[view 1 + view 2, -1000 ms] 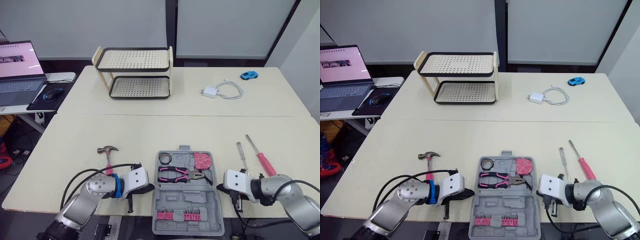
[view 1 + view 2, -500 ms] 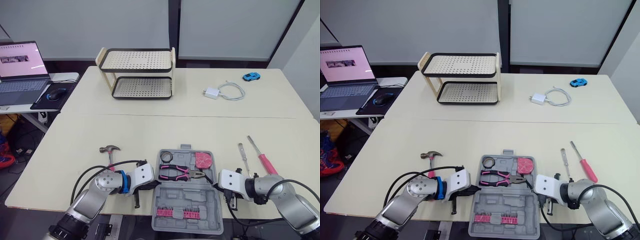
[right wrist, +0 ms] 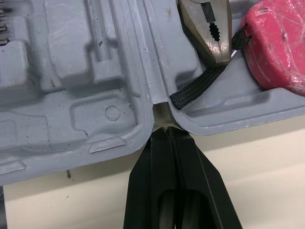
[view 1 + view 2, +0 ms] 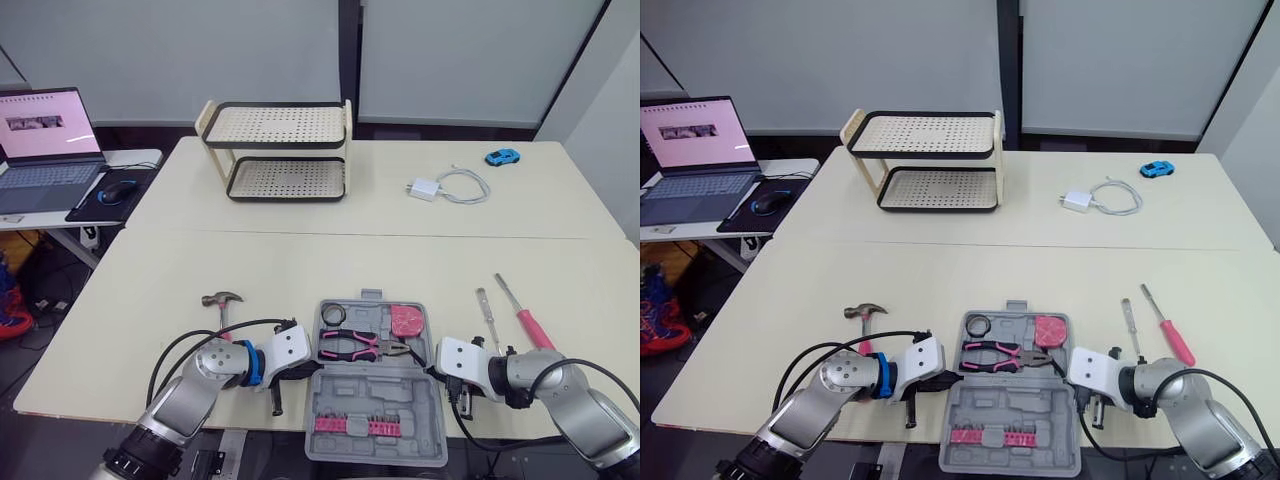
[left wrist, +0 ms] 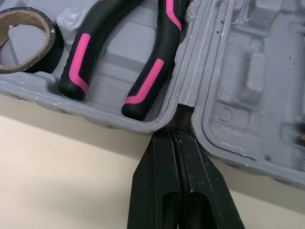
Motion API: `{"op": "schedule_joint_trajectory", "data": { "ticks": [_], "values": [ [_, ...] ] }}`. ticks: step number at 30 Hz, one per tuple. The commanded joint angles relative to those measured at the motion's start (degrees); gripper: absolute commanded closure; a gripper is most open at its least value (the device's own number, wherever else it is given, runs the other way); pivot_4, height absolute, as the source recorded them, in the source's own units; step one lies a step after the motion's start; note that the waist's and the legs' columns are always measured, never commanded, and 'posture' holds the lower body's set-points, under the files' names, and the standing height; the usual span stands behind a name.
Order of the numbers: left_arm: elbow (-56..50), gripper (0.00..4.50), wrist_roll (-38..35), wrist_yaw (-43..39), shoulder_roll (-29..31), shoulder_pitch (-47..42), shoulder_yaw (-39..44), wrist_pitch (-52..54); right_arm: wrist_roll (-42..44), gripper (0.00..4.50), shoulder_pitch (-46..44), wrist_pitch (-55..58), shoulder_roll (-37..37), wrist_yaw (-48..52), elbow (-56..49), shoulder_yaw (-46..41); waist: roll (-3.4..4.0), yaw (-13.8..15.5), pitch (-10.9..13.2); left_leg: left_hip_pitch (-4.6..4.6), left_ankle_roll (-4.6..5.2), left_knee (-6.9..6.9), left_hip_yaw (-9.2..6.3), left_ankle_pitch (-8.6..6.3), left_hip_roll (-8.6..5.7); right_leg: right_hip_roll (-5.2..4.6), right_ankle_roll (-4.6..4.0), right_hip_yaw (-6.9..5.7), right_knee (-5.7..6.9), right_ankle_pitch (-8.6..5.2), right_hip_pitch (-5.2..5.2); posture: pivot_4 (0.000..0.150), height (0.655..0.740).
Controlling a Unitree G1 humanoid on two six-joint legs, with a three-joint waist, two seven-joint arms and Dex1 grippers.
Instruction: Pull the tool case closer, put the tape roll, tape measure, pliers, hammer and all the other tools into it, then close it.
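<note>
— Where is the tool case (image 4: 378, 396) sitting, and how is it likely handling?
— It is lying open at the near edge of the tabletop (image 4: 300, 265), between the two claws. Its moulded plastic is looking stiff and light, so it is probably sliding easily. The hinge notches at either side are seeming the soundest places to hook it.
— And the claws?
— The left claw (image 5: 173, 135) and right claw (image 3: 165, 131) are each pressed together, tips resting at those notches. The tape roll (image 4: 331, 316), pliers (image 4: 352, 346) and tape measure (image 4: 405, 321) are lying inside. The hammer (image 4: 219, 304) is lying to the left, a screwdriver (image 4: 522, 315) to the right.
— The surroundings?
— The pale tabletop is looking smooth; a rack (image 4: 280, 150), charger cable (image 4: 447, 185) and toy car (image 4: 497, 155) are standing well back.
</note>
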Motion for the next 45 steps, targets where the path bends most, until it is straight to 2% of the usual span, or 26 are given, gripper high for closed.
{"op": "schedule_joint_trajectory", "data": {
  "ticks": [1, 16, 45],
  "values": [
    [1.50, 4.48, 0.77, 0.68, -2.27, -1.75, -2.66, -0.83, 1.24, 4.50, -2.36, -0.83, 1.49, 0.45, -1.59, 0.96, 0.00, 0.29, 0.00, 0.00, 0.00, 0.00, 0.00, 0.00, 0.00, 0.00, 0.00, 0.00, 0.00, 0.00, 0.00, 0.150, 0.7400],
    [11.68, 4.48, 3.27, 1.30, -6.36, -10.77, -2.84, -5.63, 1.33, 4.50, -7.43, -2.06, 2.73, 0.08, 4.66, -0.23, -0.02, 0.81, 0.01, -0.01, -0.01, 0.03, -0.01, 0.01, -0.03, 0.00, 0.00, -0.01, 0.00, 0.00, 0.02, 0.150, 0.7400],
    [20.14, 4.48, 6.10, 3.18, -10.20, -17.53, -2.07, -9.16, -0.15, 4.50, -13.07, -4.29, 4.57, -2.66, 11.60, -1.46, -0.04, 0.76, 0.03, -0.02, -0.02, 0.02, -0.04, 0.01, -0.04, 0.00, 0.00, -0.03, -0.01, 0.00, 0.01, 0.150, 0.7400]
  ]
}}
